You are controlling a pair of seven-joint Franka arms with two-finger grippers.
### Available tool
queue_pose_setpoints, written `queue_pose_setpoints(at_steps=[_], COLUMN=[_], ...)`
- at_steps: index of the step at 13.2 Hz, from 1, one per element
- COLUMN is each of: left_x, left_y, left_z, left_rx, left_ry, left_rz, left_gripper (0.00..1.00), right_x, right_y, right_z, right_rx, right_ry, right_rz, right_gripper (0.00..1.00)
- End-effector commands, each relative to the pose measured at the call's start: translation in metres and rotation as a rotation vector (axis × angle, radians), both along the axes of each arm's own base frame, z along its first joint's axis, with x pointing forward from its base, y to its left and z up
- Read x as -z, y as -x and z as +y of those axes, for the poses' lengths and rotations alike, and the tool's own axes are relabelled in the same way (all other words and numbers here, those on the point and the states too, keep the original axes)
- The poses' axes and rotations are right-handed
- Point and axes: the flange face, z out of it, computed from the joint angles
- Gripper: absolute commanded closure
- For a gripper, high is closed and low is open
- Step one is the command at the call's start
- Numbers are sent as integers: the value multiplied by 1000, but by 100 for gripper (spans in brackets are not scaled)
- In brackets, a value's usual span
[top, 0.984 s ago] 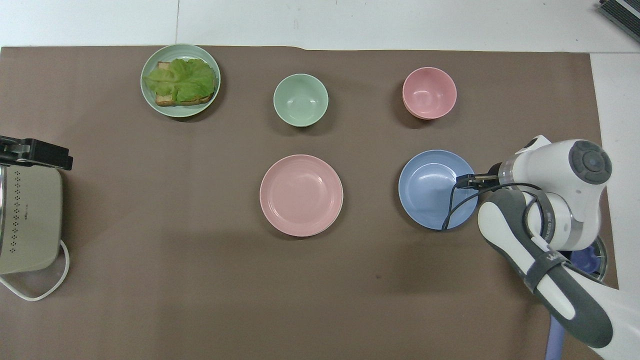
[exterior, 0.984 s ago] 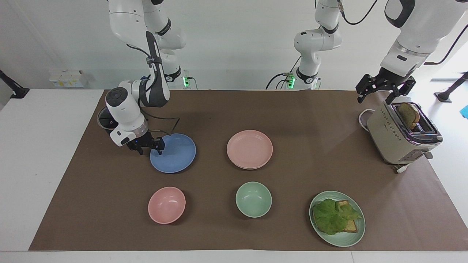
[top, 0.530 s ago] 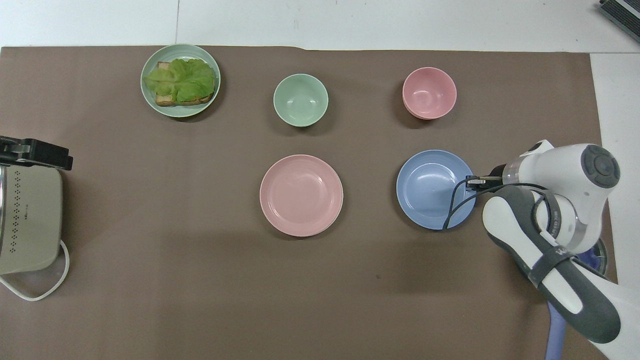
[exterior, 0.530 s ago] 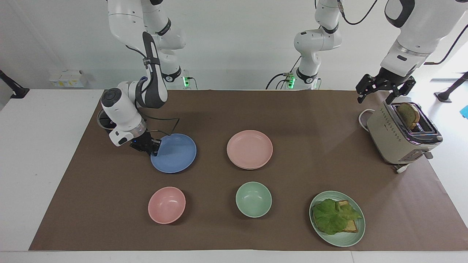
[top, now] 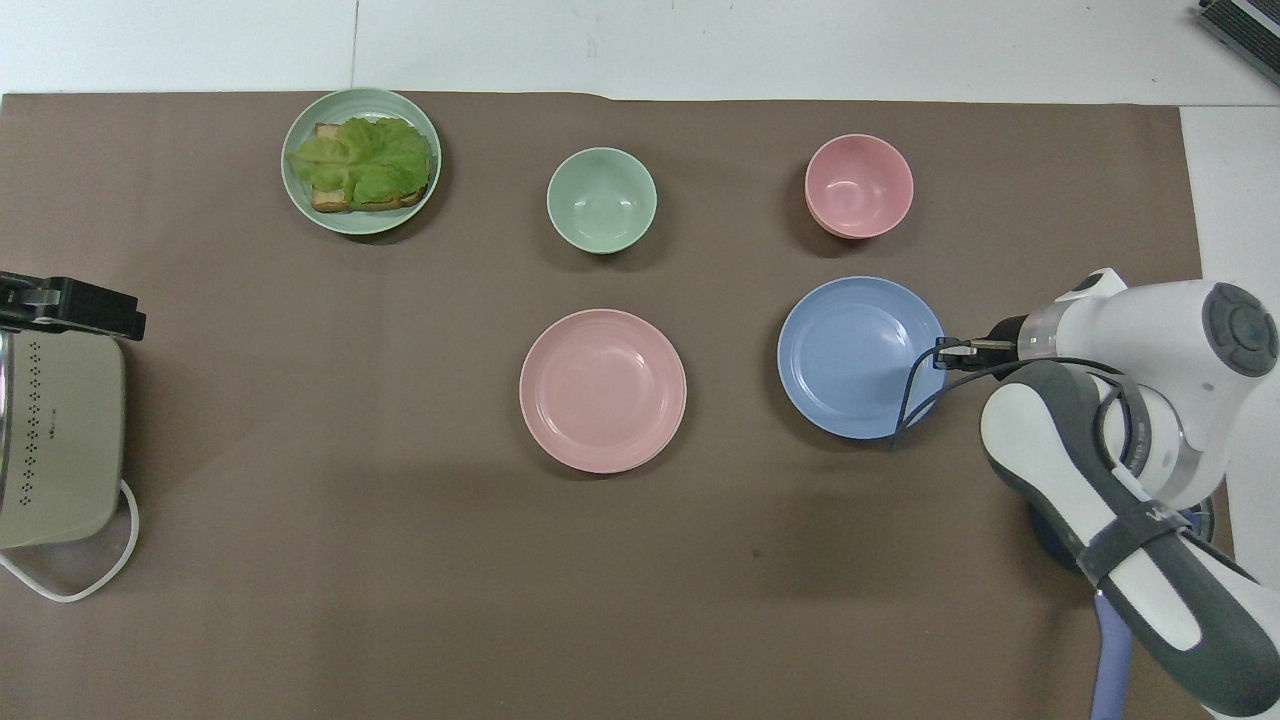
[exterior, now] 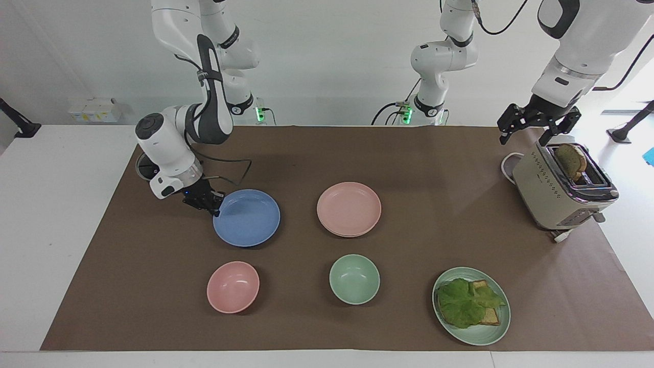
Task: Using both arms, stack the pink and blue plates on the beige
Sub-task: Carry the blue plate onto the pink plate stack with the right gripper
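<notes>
Blue plate (exterior: 247,218), pink plate (exterior: 349,208)

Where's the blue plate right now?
The blue plate, pinched at its rim by the right end effector, sits beside the pink plate, nearer the robots than the pink bowl.

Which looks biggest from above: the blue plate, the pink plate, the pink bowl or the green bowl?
1. Blue plate and pink plate: about alike; the gripped blue one may sit nearer the camera.
2. Green bowl and pink bowl: alike.
</notes>
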Motion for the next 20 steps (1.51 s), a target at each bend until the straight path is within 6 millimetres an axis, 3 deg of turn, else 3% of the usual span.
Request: queue_pose_setpoints(at_steps=[1,3,7,8,10,12,16,20], left_x=[-2,-2,-2,-2,-2,-2,-2,-2], left_y=[7,7,7,7,6,4,4,6], left_z=[3,4,2,2,5,18,26,32], left_rx=[3,1,6,4,1,-21,-34,-46], left_ry=[-16,-17,-16,-16,-16,-13,-10,-10], left_rz=[-9,-6,-9,-9,-15,-21,-21,-13], left_gripper=[0,0,0,0,0,0,0,0], right_x=[-42,-54,-55,-56,-47,-35,-12,6], right_y=[1,4,1,2,13,12,17,17], right_z=[15,44,121,152,195,218,276,289], right_rx=[-28,-46,-9,2,20,21,56,86], right_ry=[-48,-94,-123,-134,-140,-143,-158,-162], right_rz=[-29,-36,-26,-18,22,-17,-23,-37], right_gripper=[100,100,100,100,100,100,100,100])
